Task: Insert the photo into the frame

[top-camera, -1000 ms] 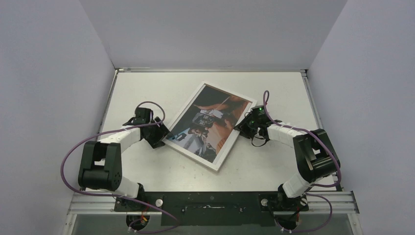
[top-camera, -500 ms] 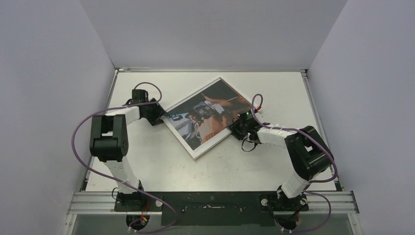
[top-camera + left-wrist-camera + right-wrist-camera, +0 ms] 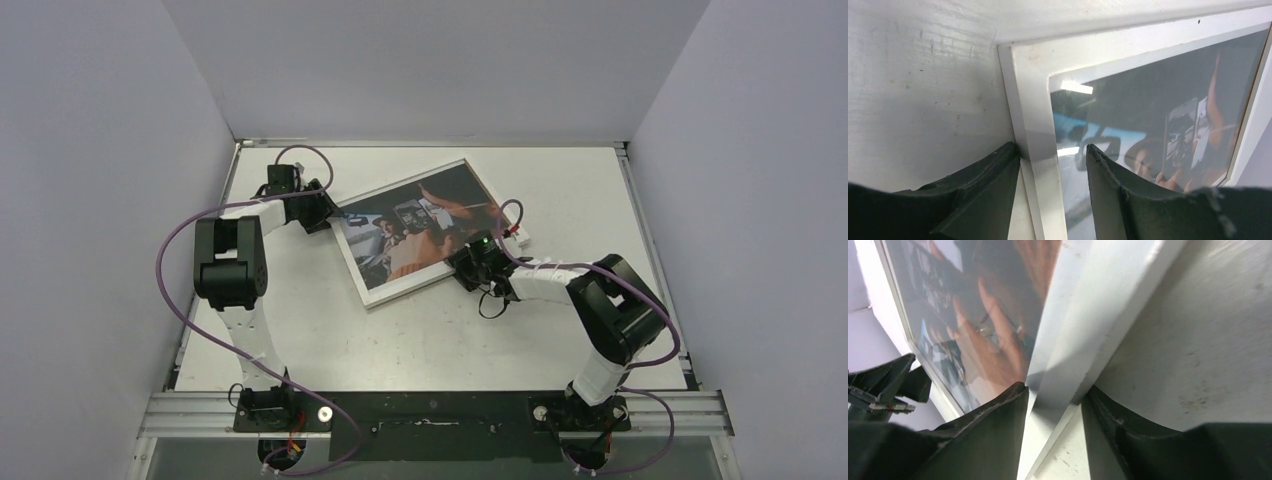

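Frame (image 3: 372,290) lay flat on table (image 3: 430,340), far-centre, photo (image 3: 420,225) inside behind pane. Left pincer (image 3: 1053,165) straddled frame's left rim, jaws either side; whether pinching, could not tell. Right pincer (image 3: 1053,395) straddled near-right rim likewise; grip unclear. Versus second before: frame had turned clockwise and shifted farther back; left arm reached farther, right pincer moved leftward.

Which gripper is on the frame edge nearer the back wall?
The left gripper, at the frame's far-left corner; the right gripper grips its near-right edge.
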{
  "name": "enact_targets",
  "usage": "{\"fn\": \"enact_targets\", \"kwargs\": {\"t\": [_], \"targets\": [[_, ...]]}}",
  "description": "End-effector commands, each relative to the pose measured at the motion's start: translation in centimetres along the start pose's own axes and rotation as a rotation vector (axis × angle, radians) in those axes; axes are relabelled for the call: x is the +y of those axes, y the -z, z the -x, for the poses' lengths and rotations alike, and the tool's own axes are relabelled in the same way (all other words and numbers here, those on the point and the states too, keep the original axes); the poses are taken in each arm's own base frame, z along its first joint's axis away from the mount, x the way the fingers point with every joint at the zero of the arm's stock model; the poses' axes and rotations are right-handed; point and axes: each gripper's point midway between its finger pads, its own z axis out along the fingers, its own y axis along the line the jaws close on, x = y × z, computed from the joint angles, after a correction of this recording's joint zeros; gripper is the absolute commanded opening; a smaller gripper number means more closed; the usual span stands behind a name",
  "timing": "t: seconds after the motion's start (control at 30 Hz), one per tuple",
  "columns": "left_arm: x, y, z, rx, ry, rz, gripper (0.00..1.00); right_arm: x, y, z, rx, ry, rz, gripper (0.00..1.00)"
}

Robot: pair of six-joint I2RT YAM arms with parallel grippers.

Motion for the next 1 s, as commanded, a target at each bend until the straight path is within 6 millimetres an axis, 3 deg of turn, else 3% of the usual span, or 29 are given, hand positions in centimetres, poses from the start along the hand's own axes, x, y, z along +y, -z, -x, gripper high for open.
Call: {"fn": "enact_targets", "kwargs": {"t": [0.0,0.13,0.3,0.47,0.6,0.73,0.87,0.97], "targets": [[-1.6,-0.7,-2.5,0.098,-0.039,-0.079,0.5,1.3,1.5,-3.8,0.13,0.05,0.065,0.5],[-1.3,-0.6,-2.8,0.104,-0.047,-0.077,0.51,1.7,2.2,-3.5,0.131,0.044,0.071,0.61],[0.1,0.1,-1.6,0.089,-0.032,-0.049,0.51,1.4,3.9,-2.4,0.142,0.053,0.032,0.71],[0.2,0.6,-0.9,0.079,-0.035,-0.043,0.56,2.2,6.5,0.4,0.137,0.109,0.02,0.77],[0.1,1.3,-0.6,0.067,-0.038,-0.041,0.61,2.7,8.6,4.7,0.043,0.235,-0.044,0.76],[0.3,2.3,-1.1,0.069,-0.032,-0.021,0.63,3.4,9.0,11.5,-0.106,0.376,-0.105,0.77],[0.7,3.4,-2.1,0.084,-0.03,0.005,0.66,2.4,8.1,19.2,-0.211,0.452,-0.205,0.8],[1.3,4.2,-2.8,0.088,-0.022,0.033,0.69,0.9,5.5,22.8,-0.191,0.474,-0.245,0.82]]}}
